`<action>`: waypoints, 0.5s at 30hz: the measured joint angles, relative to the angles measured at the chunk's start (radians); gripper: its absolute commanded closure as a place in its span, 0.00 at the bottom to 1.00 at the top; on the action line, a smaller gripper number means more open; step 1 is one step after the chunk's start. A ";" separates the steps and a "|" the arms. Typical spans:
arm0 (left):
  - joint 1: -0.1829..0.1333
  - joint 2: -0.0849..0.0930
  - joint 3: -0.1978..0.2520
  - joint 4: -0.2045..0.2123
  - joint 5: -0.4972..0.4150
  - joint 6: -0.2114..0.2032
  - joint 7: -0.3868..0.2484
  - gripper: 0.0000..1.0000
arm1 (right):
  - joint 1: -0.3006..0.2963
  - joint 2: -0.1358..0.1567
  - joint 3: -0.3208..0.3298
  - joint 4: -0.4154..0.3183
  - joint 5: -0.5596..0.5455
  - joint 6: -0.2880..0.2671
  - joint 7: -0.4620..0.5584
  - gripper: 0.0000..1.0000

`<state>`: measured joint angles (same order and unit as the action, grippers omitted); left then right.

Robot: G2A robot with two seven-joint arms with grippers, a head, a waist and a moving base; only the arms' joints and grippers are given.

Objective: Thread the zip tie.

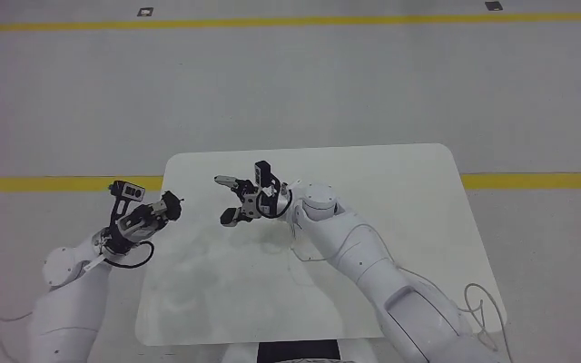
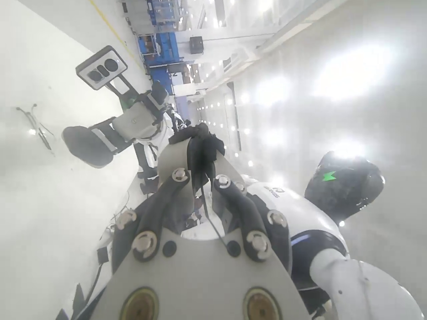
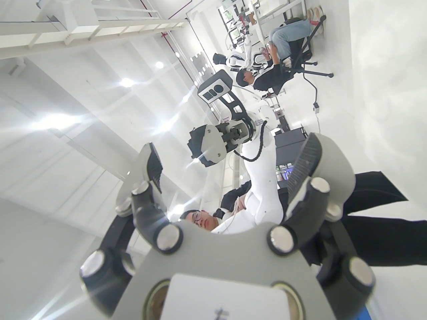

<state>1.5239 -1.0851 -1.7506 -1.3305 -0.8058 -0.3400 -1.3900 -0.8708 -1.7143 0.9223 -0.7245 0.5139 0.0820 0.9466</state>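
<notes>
My left gripper (image 1: 170, 207) hovers at the table's left edge, its black pads (image 2: 200, 144) pressed together. A thin black zip tie (image 2: 213, 224) runs from between the pads back toward the wrist. My right gripper (image 1: 227, 198) is above the table a short way to the right, facing the left one. Its two fingers (image 3: 153, 164) stand wide apart with nothing between them. In the right wrist view the left gripper (image 3: 203, 149) appears through that gap, farther off. One dark finger (image 2: 87, 149) of the right gripper appears in the left wrist view.
The white table (image 1: 390, 200) has rounded corners, with bare surface to the right and front of the arms. A few thin dark strands (image 2: 36, 126) lie on the tabletop beyond the right gripper. Yellow floor lines (image 1: 290, 20) run behind the table.
</notes>
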 measured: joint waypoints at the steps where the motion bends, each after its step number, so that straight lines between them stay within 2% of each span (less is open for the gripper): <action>1: 0.000 0.000 0.000 0.000 0.000 0.000 0.000 1.00 | 0.000 0.000 0.000 0.000 0.000 0.000 0.000 0.00; 6: -0.001 0.001 0.000 0.000 0.000 0.000 0.001 1.00 | 0.000 0.000 0.000 0.000 0.000 0.000 0.000 0.00; 8: -0.004 0.000 -0.010 -0.025 0.037 0.000 0.015 1.00 | 0.000 0.000 0.000 0.000 0.000 0.000 0.000 0.00; 10: 0.001 -0.005 -0.006 -0.017 0.065 0.000 0.014 1.00 | 0.000 0.000 0.000 0.000 0.000 0.000 0.000 0.00; 12: -0.004 -0.008 -0.021 -0.016 0.042 0.000 0.000 1.00 | 0.000 0.000 0.000 0.000 0.000 0.000 0.000 0.00; 15: 0.000 -0.014 -0.047 -0.043 0.051 0.000 0.000 1.00 | 0.000 0.000 0.000 0.000 0.000 0.000 0.000 0.00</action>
<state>1.5240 -1.0996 -1.7978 -1.3735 -0.7549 -0.3400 -1.3905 -0.8709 -1.7142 0.9223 -0.7245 0.5139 0.0820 0.9466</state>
